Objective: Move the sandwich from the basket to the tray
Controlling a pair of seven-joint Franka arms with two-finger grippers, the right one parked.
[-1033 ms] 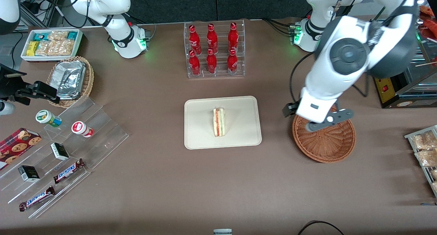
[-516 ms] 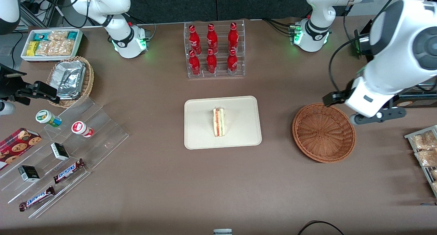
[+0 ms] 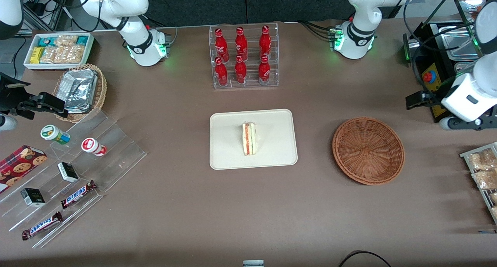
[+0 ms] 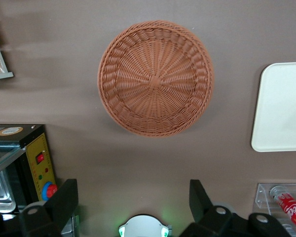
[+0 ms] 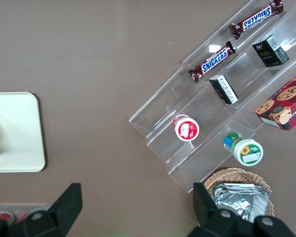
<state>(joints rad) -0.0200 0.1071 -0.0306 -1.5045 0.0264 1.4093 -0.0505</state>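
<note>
- Front view shows the brown table (image 3: 194, 205) with the gripper (image 3: 471, 123) high over the working arm's end, at about two o'clock from the basket (image 3: 368, 150) and well apart from it.
- Left wrist view shows the gripper's two dark fingers (image 4: 64, 200) spread wide, with nothing between them and nothing touching them; the table and the basket (image 4: 156, 78) lie far below.
- Tray (image 3: 271, 143): it sits at the middle of the table, at nine o'clock from the basket, and bears only the sandwich (image 3: 249, 138).
- Sandwich: it rests near the tray's middle, its orange-red and green cut edge turned upward.
- Basket: the round reddish-brown wicker bowl shows only its bare woven floor.
- Clear rack (image 3: 244, 57): at twelve o'clock from the tray, farther from the front camera, it holds six red bottles (image 3: 240, 70) standing upright in two rows.
- Paler wicker basket (image 3: 100, 92): toward the parked arm's end, it holds a crumpled foil packet (image 3: 79, 89).
- White bin (image 3: 29, 63): at about eleven o'clock from the foil basket, it is filled with snack packets (image 3: 62, 53).
- Clear stepped stand (image 3: 112, 158): nearer the front camera than the foil basket, it carries two small tubs (image 3: 93, 146), two dark boxes, two chocolate bars (image 3: 77, 194) and a cookie box (image 3: 19, 167).
</note>
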